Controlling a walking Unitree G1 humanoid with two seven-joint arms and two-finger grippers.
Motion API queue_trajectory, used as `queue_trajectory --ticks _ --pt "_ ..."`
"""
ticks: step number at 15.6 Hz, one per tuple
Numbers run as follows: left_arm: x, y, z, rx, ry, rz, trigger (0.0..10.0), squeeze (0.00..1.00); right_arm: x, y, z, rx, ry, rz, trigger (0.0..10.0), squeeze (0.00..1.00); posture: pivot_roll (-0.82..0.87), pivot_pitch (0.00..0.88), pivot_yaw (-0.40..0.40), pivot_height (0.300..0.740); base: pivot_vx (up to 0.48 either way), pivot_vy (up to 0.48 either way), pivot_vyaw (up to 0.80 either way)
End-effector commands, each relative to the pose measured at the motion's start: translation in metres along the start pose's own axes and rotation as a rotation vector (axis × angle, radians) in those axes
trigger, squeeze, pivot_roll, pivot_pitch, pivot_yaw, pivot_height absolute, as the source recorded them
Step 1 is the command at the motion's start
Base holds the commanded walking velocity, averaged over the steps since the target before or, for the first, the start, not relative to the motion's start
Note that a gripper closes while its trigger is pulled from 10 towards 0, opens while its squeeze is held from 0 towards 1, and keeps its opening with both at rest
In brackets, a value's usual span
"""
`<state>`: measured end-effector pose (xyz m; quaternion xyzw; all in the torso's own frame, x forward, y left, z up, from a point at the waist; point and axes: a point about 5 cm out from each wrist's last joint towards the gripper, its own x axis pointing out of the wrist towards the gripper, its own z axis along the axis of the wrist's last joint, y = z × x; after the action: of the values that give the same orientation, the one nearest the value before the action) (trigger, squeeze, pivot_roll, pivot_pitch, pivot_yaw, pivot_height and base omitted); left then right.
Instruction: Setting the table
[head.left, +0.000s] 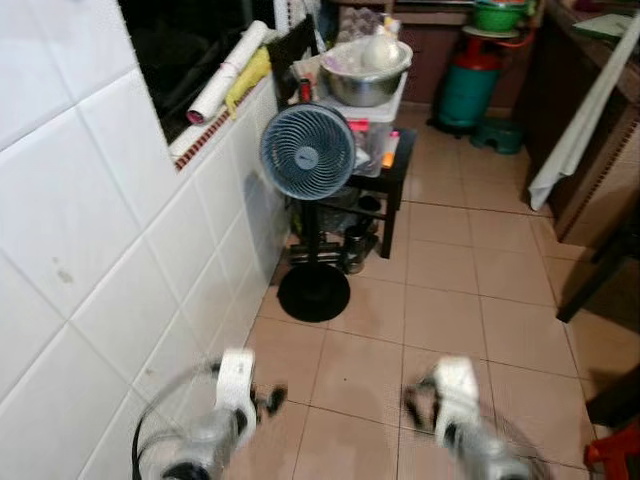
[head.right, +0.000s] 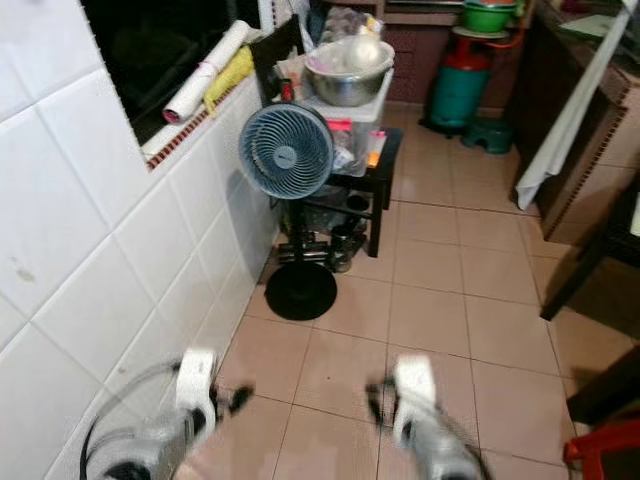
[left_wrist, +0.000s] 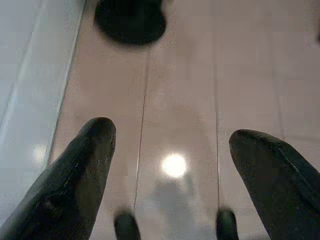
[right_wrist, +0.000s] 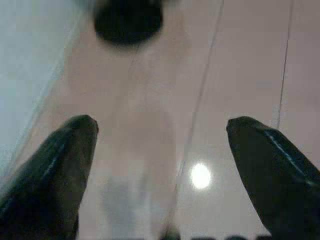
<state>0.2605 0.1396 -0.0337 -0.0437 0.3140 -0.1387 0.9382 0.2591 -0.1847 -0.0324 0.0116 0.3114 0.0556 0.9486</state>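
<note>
Both hands, left hand and right hand, hang released and empty over the tiled floor beside a fan. Ahead, a steel bowl sits on a clear plastic box; it looks rigid, light and slippery, best gripped at the rim.

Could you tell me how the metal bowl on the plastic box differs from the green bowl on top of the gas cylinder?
The metal bowl is silvery and shiny; the green bowl is a matt bright green. The metal bowl looks wider and holds a pale rounded item; the green bowl's contents cannot be seen. The metal bowl rests on a clear plastic box on a black stand, the green bowl above the green gas cylinder. Both sit upright.
</note>
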Motion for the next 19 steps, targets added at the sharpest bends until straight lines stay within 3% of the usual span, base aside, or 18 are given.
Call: queue_trajectory --ticks 1,2,4,6,7,8,10,12,14,19 --pt "-0.002 0.009 0.014 0.075 -0.063 -0.021 10.0 0.00 0.003 0.003 0.020 0.014 -0.095 0.040 10.0 0.00 -0.05 0.000 0.057 0.740 0.000 0.000 0.00" --pt "-0.006 0.015 0.021 0.126 -0.112 -0.018 10.0 0.00 0.004 0.004 0.027 0.039 -0.124 0.066 10.0 0.00 -0.04 0.000 0.065 0.740 0.000 0.000 0.00" --pt "-0.015 0.022 0.032 0.081 -0.229 0.001 10.0 0.00 0.000 0.008 0.036 0.044 -0.196 0.162 10.0 0.00 -0.03 0.000 0.075 0.740 0.000 0.000 0.00" --pt "-0.038 0.022 0.039 0.122 -0.436 0.075 10.0 0.00 -0.016 0.012 0.040 -0.014 -0.301 0.215 10.0 0.00 -0.01 0.000 0.050 0.740 0.000 0.000 0.00" --pt "-0.041 0.022 0.039 0.134 -0.454 0.079 10.0 0.00 -0.018 0.013 0.041 -0.025 -0.311 0.214 10.0 0.00 -0.01 0.000 0.050 0.740 0.000 0.000 0.00" --pt "-0.055 0.016 0.029 0.168 -0.521 0.134 10.0 0.00 -0.033 0.009 0.044 -0.082 -0.365 0.213 10.0 0.00 0.03 0.000 0.036 0.740 0.000 0.000 0.00" --pt "-0.065 0.027 0.016 0.108 -0.500 0.254 10.0 0.00 -0.039 0.003 0.040 -0.081 -0.371 0.172 10.0 0.00 0.03 0.000 0.030 0.740 0.000 0.000 0.00" --pt "-0.070 0.030 0.015 0.130 -0.510 0.253 10.0 0.00 -0.045 0.001 0.041 -0.028 -0.392 0.175 10.0 0.00 0.05 0.000 0.018 0.740 0.000 0.000 0.00" --pt "-0.074 0.029 0.018 0.135 -0.527 0.244 10.0 0.00 -0.050 -0.001 0.036 -0.048 -0.365 0.140 10.0 0.00 0.05 0.000 0.018 0.740 0.000 0.000 0.00" --pt "-0.074 0.014 0.029 0.091 -0.539 0.163 10.0 0.00 -0.058 0.018 0.042 -0.014 -0.388 0.176 10.0 0.00 0.06 0.000 0.028 0.740 0.000 0.000 -0.16"
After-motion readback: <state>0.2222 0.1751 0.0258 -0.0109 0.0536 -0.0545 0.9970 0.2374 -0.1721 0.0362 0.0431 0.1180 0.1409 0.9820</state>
